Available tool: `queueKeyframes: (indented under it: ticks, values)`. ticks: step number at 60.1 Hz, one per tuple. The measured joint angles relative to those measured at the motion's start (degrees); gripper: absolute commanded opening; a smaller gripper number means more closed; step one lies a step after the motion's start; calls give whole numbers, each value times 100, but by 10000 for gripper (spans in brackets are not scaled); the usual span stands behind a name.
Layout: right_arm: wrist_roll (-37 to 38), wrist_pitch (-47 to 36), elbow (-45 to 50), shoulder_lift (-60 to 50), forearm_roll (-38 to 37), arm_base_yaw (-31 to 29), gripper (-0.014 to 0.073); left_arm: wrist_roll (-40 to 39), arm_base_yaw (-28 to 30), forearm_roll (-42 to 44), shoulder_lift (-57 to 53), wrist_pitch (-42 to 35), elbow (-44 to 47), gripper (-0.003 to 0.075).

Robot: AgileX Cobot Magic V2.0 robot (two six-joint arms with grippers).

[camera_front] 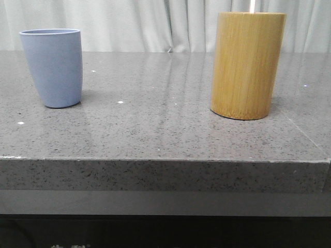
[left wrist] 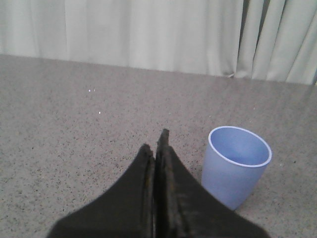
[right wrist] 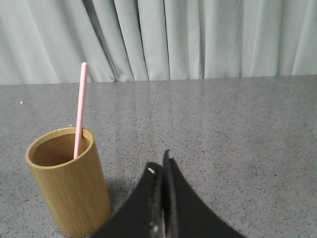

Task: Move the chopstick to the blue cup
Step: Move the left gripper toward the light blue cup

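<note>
The front edge of a grey speckled stone countertop (camera_front: 165, 134) runs straight across the near foreground, with a thick slab face below it. Between that edge and the 2 containers lies a broad strip of bare counter, and more bare counter separates the containers from each other.

The left gripper (left wrist: 156, 148) hangs above the counter with its 2 black fingers pressed together, nothing between them. The blue cup (left wrist: 237, 166) stands upright just beside its fingertips, open mouth showing, nothing visible inside. The right gripper (right wrist: 161, 171) is likewise above the counter, its fingers pressed together and holding nothing. Near it stands a bamboo cylinder (right wrist: 69, 183), upright, with 1 pale pink chopstick (right wrist: 80, 109) visible leaning against its inner wall and rising well above its rim.

In the front view, the blue cup sits at the left of the counter and the bamboo cylinder at the right, well apart; neither arm appears there. Only the tip of a chopstick shows above the cylinder's rim, cut off by the frame.

Behind the counter hang pale, pleated curtains (camera_front: 155, 23), whose folds reflect faintly in the polished stone.
</note>
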Motion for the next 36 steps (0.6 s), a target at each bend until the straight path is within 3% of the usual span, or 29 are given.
queueKeyframes:
  ticks: [7, 11, 17, 23, 27, 31, 36]
  values:
    - [0, 0, -84, 297, 10, 0, -90, 0, 0, 0, 366, 23, -61, -16]
    - [0, 0, -94, 320, 10, 0, -15, 0, 0, 0, 434, 35, -61, 22]
    - [0, 0, -105, 320, 21, 0, 166, 0, 0, 0, 468, 35, -68, 182]
    - [0, 0, -105, 320, 19, 0, 398, 0, 0, 0, 468, 35, -68, 424]
    - [0, 0, -105, 320, 19, 0, 507, 0, 0, 0, 468, 43, -68, 572]
    - [0, 0, -105, 320, 19, 0, 557, 0, 0, 0, 468, 43, -68, 665]
    - [0, 0, -105, 320, 19, 0, 559, 0, 0, 0, 468, 43, -68, 691]
